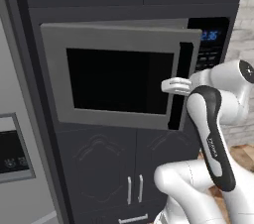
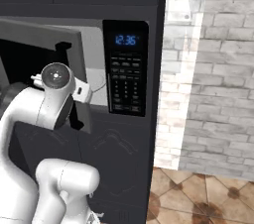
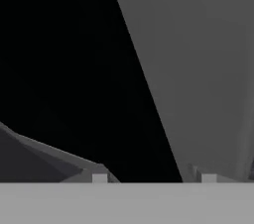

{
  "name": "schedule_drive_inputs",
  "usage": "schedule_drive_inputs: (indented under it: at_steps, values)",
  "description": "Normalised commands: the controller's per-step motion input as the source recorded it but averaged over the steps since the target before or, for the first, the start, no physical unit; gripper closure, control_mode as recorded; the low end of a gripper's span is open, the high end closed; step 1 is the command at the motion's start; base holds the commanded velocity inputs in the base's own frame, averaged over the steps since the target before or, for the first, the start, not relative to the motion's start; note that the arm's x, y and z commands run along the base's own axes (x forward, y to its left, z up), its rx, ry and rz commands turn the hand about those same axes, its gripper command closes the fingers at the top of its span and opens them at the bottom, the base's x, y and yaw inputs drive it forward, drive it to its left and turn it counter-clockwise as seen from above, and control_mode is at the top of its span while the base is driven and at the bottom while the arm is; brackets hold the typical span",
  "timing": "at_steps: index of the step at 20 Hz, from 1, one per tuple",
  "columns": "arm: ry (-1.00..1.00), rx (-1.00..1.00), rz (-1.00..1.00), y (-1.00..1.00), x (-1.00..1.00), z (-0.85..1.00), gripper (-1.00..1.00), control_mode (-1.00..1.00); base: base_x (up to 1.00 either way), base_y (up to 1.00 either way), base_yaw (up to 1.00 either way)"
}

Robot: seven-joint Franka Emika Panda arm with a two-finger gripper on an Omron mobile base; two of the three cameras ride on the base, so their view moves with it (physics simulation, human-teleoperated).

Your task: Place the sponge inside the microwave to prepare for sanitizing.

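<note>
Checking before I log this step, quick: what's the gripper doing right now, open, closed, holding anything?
Gripper: at the free edge of the microwave door, which stands partly open; whether the jaws are open or shut cannot be told.

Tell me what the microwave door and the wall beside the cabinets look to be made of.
The microwave door: matte grey frame, probably painted metal or plastic, around a dark glassy window.
The wall: whitewashed brick, judging by staggered pale blocks with grey mortar lines.
</note>
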Motion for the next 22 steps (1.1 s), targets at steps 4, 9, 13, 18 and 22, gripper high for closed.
schedule_drive_inputs:
  at_steps: [4, 9, 13, 18, 22]
  values:
    - [0.14, 0.06, 0.0, 0.26, -0.43, 0.0, 1.0, -1.0, 0.0, 0.0, 0.0]
    - [0.12, 0.08, 0.0, 0.25, -0.45, 0.0, 1.0, -1.0, 0.0, 0.0, 0.0]
    - [0.05, 0.08, 0.0, 0.22, -0.42, 0.0, 1.0, -1.0, 0.0, 0.0, 0.0]
    - [0.0, 0.05, 0.0, 0.06, -0.26, -0.04, -1.0, -1.0, 0.0, 0.0, 0.0]
    - [0.0, 0.0, 0.0, -0.22, -0.21, -0.02, -1.0, -1.0, 0.0, 0.0, 0.0]
